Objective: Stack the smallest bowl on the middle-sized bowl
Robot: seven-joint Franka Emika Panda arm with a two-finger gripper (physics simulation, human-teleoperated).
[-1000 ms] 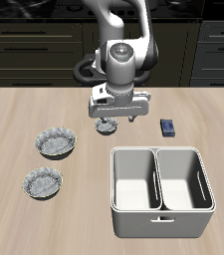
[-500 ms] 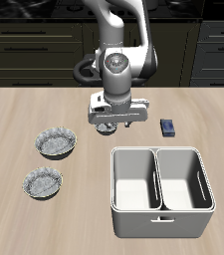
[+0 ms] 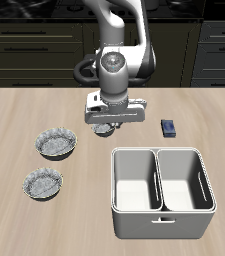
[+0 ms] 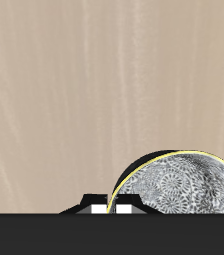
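Note:
My gripper (image 3: pixel 105 122) is shut on the rim of the smallest bowl (image 3: pixel 103 128), a tiny speckled grey bowl, and holds it still on the table at mid-depth. In the wrist view the gripper (image 4: pixel 112 208) grips the bowl's edge and the smallest bowl (image 4: pixel 175 189) fills the space beside the fingers. The middle-sized bowl (image 3: pixel 43 183), pale and shallow, lies nearer the table's front edge, well apart from the gripper. It does not show in the wrist view.
A darker, deeper grey bowl (image 3: pixel 57 143) lies between the gripper and the middle-sized bowl. A white two-compartment caddy (image 3: pixel 162 192) stands near the front edge. A small dark blue block (image 3: pixel 169 127) lies beside the gripper.
The gripper has come down and closed on the smallest bowl and shifted slightly toward the side where the other bowls lie.

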